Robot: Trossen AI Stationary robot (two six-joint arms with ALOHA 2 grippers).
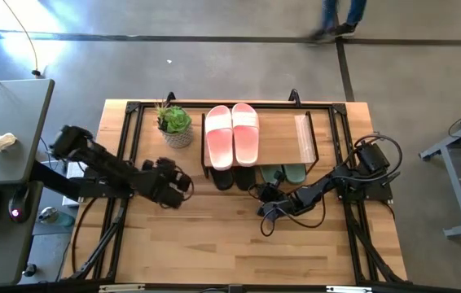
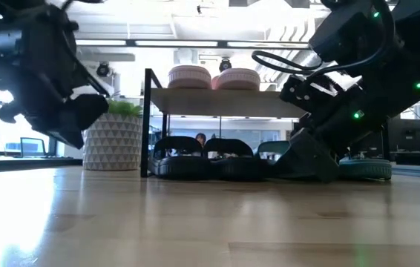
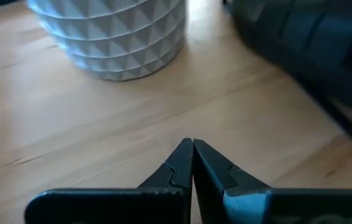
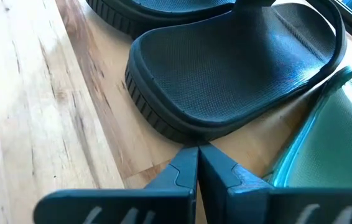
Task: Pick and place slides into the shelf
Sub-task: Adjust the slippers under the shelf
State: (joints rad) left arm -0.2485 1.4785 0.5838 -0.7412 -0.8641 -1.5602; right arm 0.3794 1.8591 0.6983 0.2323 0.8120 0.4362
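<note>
The shelf (image 1: 296, 146) stands at the table's far middle. Two pink slides (image 1: 232, 134) lie on its plank top. Two black slides (image 1: 232, 176) and two sage green slides (image 1: 283, 172) lie on the table under it, heels sticking out toward the near side. My right gripper (image 1: 260, 194) is shut, low over the table, with its fingertips at the heel of the right black slide (image 4: 226, 68); a green slide (image 4: 331, 143) lies beside it. My left gripper (image 1: 185, 184) is shut and empty above the table, near the plant pot and left of the black slides. My right gripper has its shut fingertips (image 4: 185, 163) right at the heel rim (image 4: 176, 132) of the right black slide, coming at a downward slant from the table's near side. I cannot tell whether they touch it. The slide lies flat on the table.
A white faceted pot (image 1: 176, 130) with a green plant stands left of the shelf and shows in the left wrist view (image 3: 114, 37). Bare tabletop (image 1: 230, 244) lies on the near side. A grey desk (image 1: 2, 122) stands left of the table. A person's legs (image 1: 336, 20) show beyond it.
</note>
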